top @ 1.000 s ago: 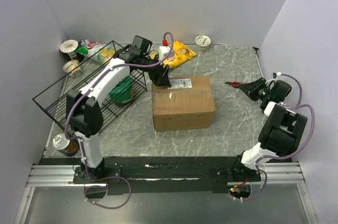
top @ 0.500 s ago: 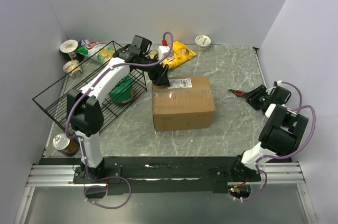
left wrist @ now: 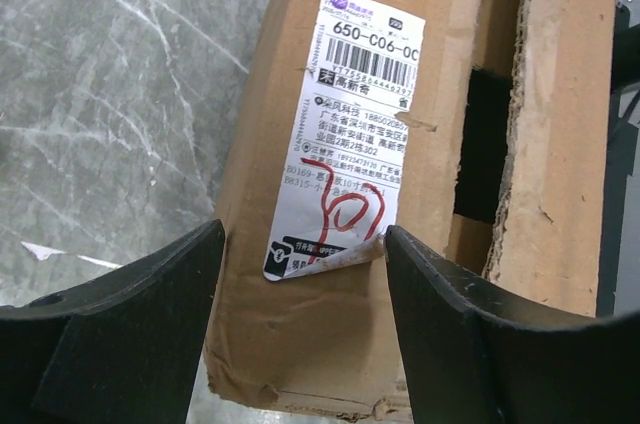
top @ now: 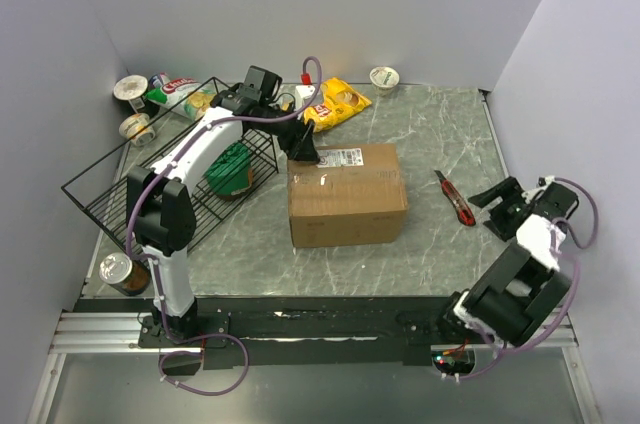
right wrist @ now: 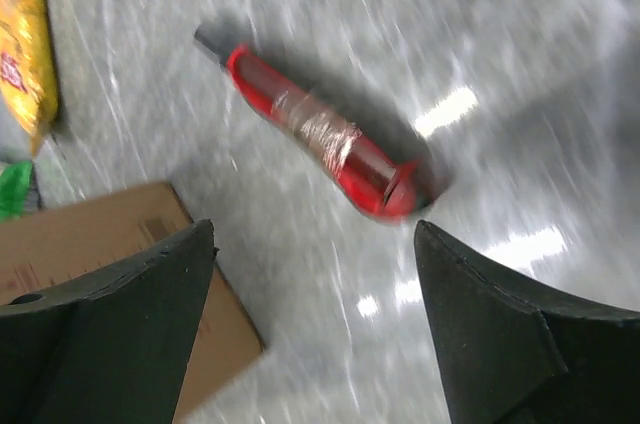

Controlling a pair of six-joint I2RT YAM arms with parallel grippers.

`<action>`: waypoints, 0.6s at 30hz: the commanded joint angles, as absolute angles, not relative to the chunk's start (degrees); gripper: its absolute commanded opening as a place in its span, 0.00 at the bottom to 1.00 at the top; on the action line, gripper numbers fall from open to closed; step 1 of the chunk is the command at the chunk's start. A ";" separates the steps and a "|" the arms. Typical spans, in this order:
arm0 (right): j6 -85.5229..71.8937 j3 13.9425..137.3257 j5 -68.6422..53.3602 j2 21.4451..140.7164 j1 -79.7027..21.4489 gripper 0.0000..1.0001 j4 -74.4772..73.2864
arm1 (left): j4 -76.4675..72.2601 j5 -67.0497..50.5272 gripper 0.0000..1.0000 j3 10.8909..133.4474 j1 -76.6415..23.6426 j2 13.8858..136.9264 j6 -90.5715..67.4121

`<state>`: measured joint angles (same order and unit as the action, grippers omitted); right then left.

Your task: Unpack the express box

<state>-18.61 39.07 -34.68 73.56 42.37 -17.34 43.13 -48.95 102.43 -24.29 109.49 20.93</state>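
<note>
We see the express box (top: 347, 194) flat on the table (top: 420, 124), our left gripper (top: 303, 151) over its far left corner with jaws spread above its white label (left wrist: 345, 134), and our right gripper (top: 492, 210), jaws also apart, well to its right, a red knife (top: 453, 197) lying between them

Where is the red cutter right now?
In the top view, the red cutter lies flat on the table, to the right of the express box, between it and the open right end effector, not gripped.
</note>
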 commanded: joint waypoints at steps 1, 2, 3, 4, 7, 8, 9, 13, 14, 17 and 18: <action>-8.81 40.61 -33.75 64.11 43.77 0.88 -32.78 | 42.19 -51.77 0.71 101.25 -24.17 106.09 22.59; -7.92 40.61 -35.14 62.25 43.77 0.88 -33.13 | 42.01 -51.85 0.72 101.08 -24.17 105.65 22.76; -7.21 40.17 -36.72 60.23 43.51 0.88 -32.44 | 41.92 -51.94 0.72 100.64 -24.34 105.04 22.85; -4.77 40.08 -38.91 56.81 42.55 0.87 -31.91 | 41.92 -52.03 0.73 100.37 -24.43 103.99 23.20; 2.42 43.23 -49.20 53.88 36.76 0.81 -31.99 | 40.70 -51.95 0.75 98.71 -25.40 102.05 24.87; 4.29 44.46 -50.52 53.53 30.21 0.79 -32.17 | 39.91 -51.94 0.75 98.01 -25.49 101.69 24.79; 5.79 47.08 -51.93 53.00 26.84 0.77 -31.99 | 38.42 -51.86 0.75 96.95 -25.58 101.43 24.61; 12.89 52.63 -54.04 53.69 11.89 0.79 -26.81 | 39.28 -51.51 0.76 97.64 -26.01 103.26 25.92; 15.01 54.21 -55.44 54.83 9.78 0.79 -27.42 | 39.37 -51.07 0.75 97.82 -26.02 103.79 26.01; 23.80 62.12 -59.84 61.68 3.18 0.80 -33.63 | 39.20 -49.58 0.74 98.18 -26.02 104.76 25.67; 26.08 65.18 -60.55 64.57 0.47 0.80 -35.23 | 38.50 -49.22 0.74 97.56 -26.02 104.77 25.32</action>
